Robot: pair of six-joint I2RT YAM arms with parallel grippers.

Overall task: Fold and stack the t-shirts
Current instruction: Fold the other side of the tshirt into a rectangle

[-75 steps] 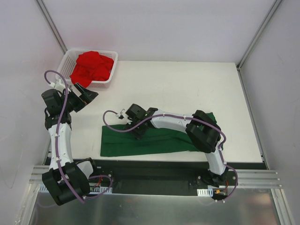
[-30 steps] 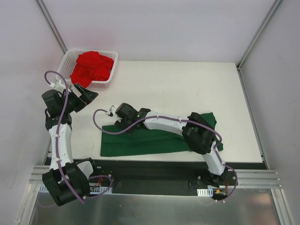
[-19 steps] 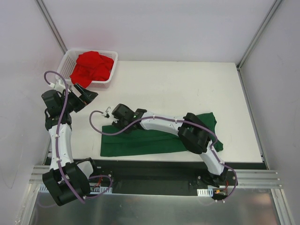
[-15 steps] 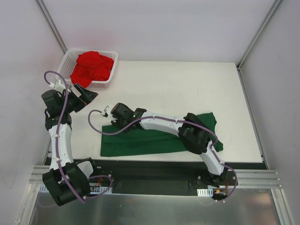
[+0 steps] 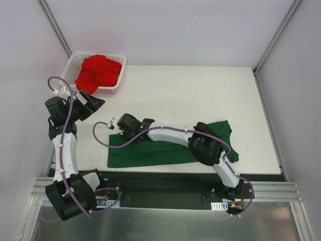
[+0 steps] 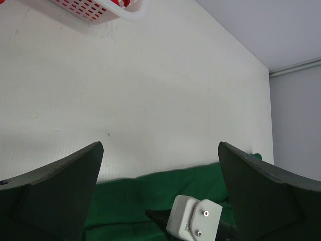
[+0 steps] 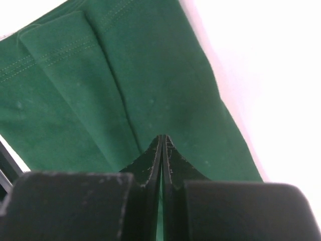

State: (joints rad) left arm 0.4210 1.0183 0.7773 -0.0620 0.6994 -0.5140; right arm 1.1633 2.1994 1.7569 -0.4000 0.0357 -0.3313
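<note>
The white counter carries the dark green t-shirt, which lies as a long flat strip near its front edge. At the far left corner stands a white basket with the red t-shirt heaped inside. The right fingers are pressed together, holding nothing, just above the green cloth near the strip's left end. The left fingers stand wide apart, holding nothing, near the basket.
</note>
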